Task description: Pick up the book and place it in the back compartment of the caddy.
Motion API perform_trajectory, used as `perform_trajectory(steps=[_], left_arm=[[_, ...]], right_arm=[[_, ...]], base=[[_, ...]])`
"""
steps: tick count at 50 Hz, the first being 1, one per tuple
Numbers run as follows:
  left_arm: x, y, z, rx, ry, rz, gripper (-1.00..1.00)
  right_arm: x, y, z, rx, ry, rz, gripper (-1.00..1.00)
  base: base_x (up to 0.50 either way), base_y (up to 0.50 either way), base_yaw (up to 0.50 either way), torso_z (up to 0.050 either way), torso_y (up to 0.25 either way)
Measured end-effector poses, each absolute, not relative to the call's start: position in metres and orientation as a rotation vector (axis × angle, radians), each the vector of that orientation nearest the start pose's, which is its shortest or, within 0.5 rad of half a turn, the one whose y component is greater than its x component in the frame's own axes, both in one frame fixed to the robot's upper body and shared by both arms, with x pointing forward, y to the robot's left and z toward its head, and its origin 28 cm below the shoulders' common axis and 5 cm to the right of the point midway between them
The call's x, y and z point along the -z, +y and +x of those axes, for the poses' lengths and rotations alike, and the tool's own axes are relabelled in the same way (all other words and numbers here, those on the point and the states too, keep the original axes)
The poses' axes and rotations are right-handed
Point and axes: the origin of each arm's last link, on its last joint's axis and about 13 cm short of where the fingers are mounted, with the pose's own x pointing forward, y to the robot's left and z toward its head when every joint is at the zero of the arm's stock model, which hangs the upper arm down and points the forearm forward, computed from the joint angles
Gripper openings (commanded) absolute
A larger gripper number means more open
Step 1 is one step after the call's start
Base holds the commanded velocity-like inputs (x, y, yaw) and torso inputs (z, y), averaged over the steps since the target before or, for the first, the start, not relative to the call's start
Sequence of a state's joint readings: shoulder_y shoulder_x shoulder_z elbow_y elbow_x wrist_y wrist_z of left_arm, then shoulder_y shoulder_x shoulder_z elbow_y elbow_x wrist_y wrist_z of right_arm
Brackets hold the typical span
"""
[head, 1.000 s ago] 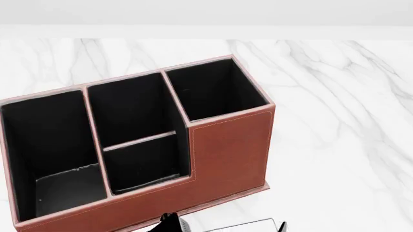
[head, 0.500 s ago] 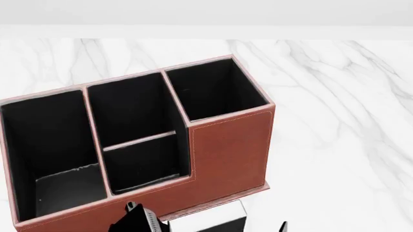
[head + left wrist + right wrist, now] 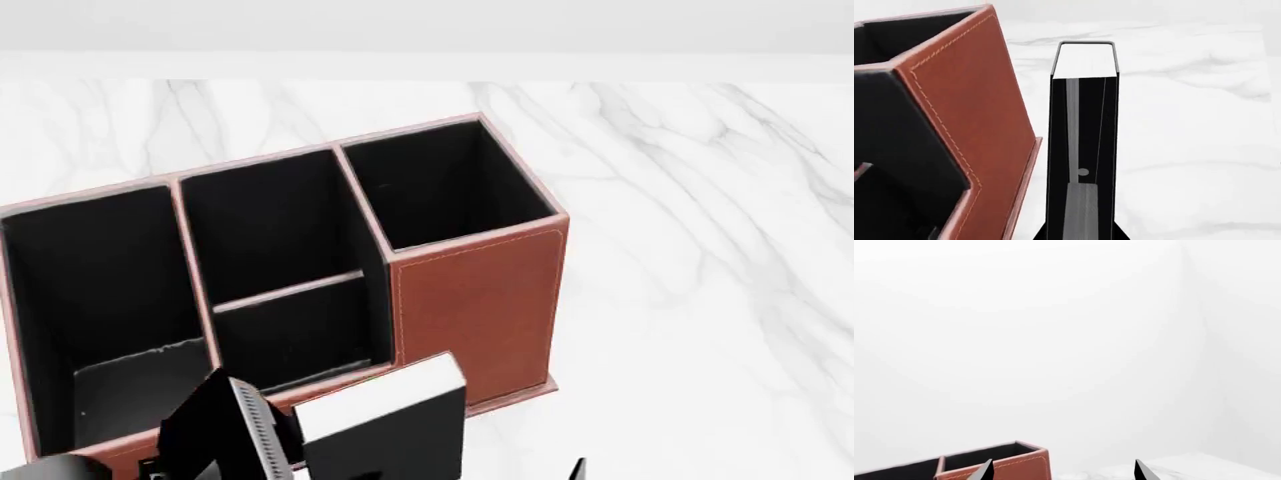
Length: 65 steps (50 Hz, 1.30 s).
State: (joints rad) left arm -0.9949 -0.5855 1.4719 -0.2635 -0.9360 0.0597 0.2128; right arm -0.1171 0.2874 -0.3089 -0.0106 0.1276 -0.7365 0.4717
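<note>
Left gripper (image 3: 287, 440) clamping book (image 3: 380, 420), beside caddy (image 3: 481, 290) front wall

Head camera looks steeply down; all views share the caddy (image 3: 467, 290).

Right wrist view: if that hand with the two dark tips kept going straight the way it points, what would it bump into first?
Probably nothing close. The right gripper points past the caddy, which sits low and off to one side, toward a plain white background. The way looks free as far as this picture shows, though depth is hard to judge.
</note>
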Motion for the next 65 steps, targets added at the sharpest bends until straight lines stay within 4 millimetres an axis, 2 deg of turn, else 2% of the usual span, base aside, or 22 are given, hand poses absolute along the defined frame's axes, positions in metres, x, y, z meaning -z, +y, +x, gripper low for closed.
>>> perform_trajectory(steps=[14,24,46,65], left_arm=[[-0.111,0.224,0.308,0.951,0.236,0.351,-1.00],[-0.122,0.227,0.306,0.865,0.189,0.430,-1.00],[-0.136,0.234,0.301,0.776,0.115,0.494,-1.00],[-0.136,0.234,0.298,0.772,0.104,0.500,-1.00]], right_arm=[[-0.034,-0.100,0.171,0.108,-0.542,0.113,1.00],[-0.034,-0.100,0.172,0.107,-0.539,0.113,1.00],[-0.033,-0.099,0.174,0.103,-0.528,0.106,1.00],[-0.031,-0.096,0.177,0.145,-0.493,0.031,1.00]], base=[[0.00,0.00,0.00,0.000,0.001],[0.00,0.00,0.00,0.000,0.001],[0.00,0.00,0.00,0.000,0.001],[0.00,0.00,0.00,0.000,0.001]])
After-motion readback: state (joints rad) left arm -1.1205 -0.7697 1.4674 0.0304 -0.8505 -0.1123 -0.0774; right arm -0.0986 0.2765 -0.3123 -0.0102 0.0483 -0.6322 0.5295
